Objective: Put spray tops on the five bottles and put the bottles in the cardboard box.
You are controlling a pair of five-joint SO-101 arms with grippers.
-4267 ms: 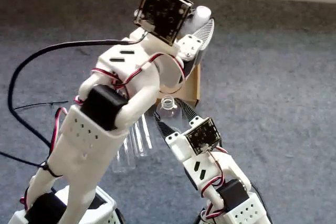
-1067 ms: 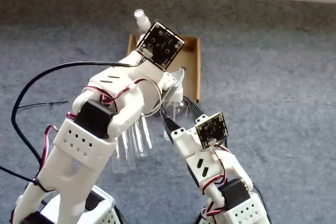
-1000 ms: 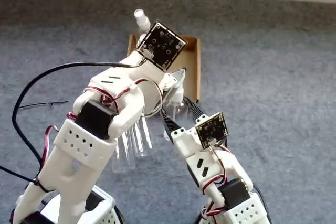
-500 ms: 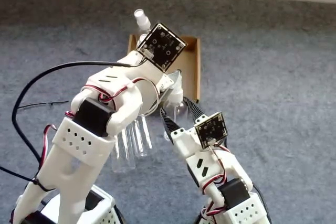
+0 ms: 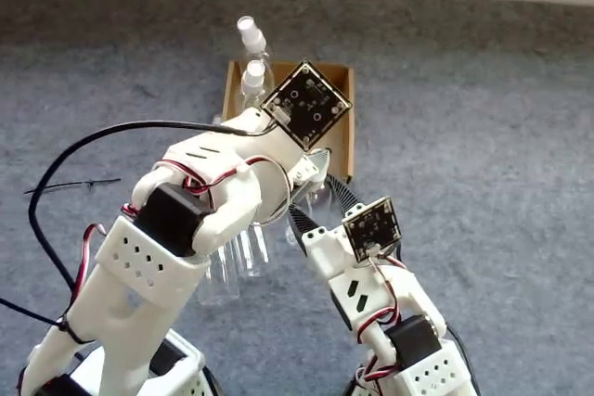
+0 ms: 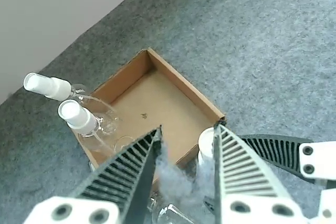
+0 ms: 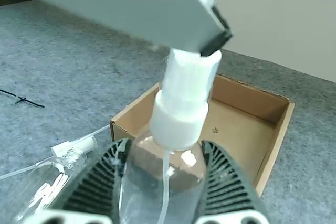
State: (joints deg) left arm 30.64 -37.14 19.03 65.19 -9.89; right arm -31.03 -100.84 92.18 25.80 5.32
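Gripping bottle (image 7: pixel 157 192): right claw (image 7: pixel 164 148) | left claw (image 6: pixel 187 129) spread apart over its spray top (image 7: pixel 184 98) | cardboard box (image 5: pixel 348 127) beyond

Grey carpeted surface (image 5: pixel 483 136) carries an open cardboard box (image 5: pixel 347 136), clear bottles (image 5: pixel 232 261) grouped just short of it, a black cable (image 5: pixel 31 210) looping nearby, and a thin black tie (image 5: pixel 74 185) beside that.
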